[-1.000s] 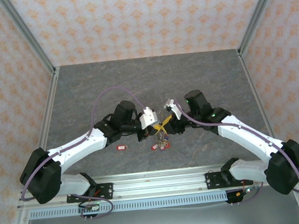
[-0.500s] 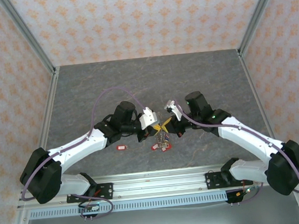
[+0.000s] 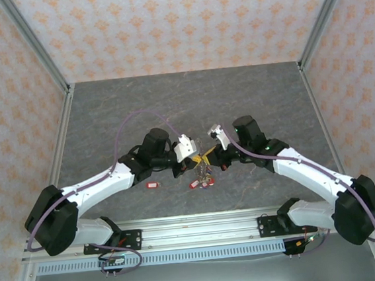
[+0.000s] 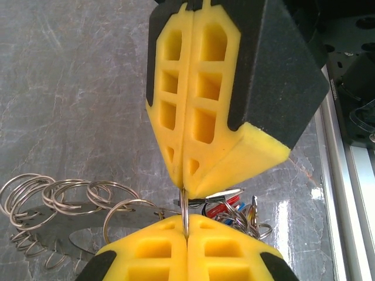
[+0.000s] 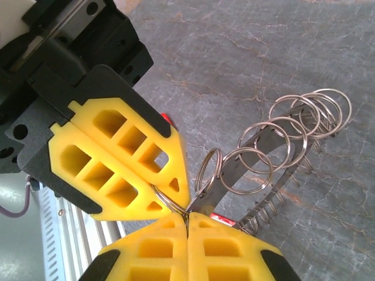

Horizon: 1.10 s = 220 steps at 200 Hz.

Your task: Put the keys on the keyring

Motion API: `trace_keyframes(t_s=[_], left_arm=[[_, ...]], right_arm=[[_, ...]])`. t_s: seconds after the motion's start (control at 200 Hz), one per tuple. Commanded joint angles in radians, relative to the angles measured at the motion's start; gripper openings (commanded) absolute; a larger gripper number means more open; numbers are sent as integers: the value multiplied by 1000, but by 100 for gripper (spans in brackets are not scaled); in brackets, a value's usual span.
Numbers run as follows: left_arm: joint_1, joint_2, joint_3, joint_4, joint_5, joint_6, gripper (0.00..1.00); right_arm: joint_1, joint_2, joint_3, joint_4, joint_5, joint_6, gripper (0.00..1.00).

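The keyring (image 5: 275, 146) is a curved metal band carrying several split rings, held up over the table in the middle. It trails to the left in the left wrist view (image 4: 64, 196). My left gripper (image 4: 187, 225) is shut on one thin split ring (image 4: 184, 211), seen edge-on. My right gripper (image 5: 187, 219) is shut where that ring and the band's end meet. The two grippers touch tip to tip (image 3: 204, 159). Below them hangs a bunch of keys (image 4: 240, 211) with red and blue tags. One red-tagged key (image 3: 153, 183) lies alone on the table.
The grey stone-patterned table (image 3: 184, 101) is walled on three sides by patterned panels. An aluminium rail (image 3: 196, 229) with both arm bases runs along the near edge. The lone red key lies just in front of my left forearm.
My right gripper has closed its fingers onto the ring held by the left gripper. Both grippers and the hanging bunch have shifted slightly; the red key on the table has not moved.
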Motion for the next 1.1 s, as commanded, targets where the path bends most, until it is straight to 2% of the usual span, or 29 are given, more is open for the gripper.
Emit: trace_keyframes(t_s=[0.0, 0.32, 0.566, 0.706, 0.966, 1.096], left_arm=[[-6, -44, -11, 143, 26, -11, 0], [-6, -29, -62, 254, -5, -48, 0], [-6, -17, -74, 254, 2, -46, 0], [-5, -23, -86, 263, 4, -49, 0], [-6, -8, -89, 304, 7, -51, 0], [-6, -2, -91, 325, 4, -55, 0]], right_arm=[[-30, 24, -38, 93, 14, 129, 0], [-61, 53, -101, 183, -14, 253, 0], [-67, 78, -118, 212, 5, 281, 0], [-91, 110, -91, 175, 38, 322, 0], [-92, 232, -23, 116, -89, 352, 0], [-93, 278, 25, 31, -94, 327, 0]])
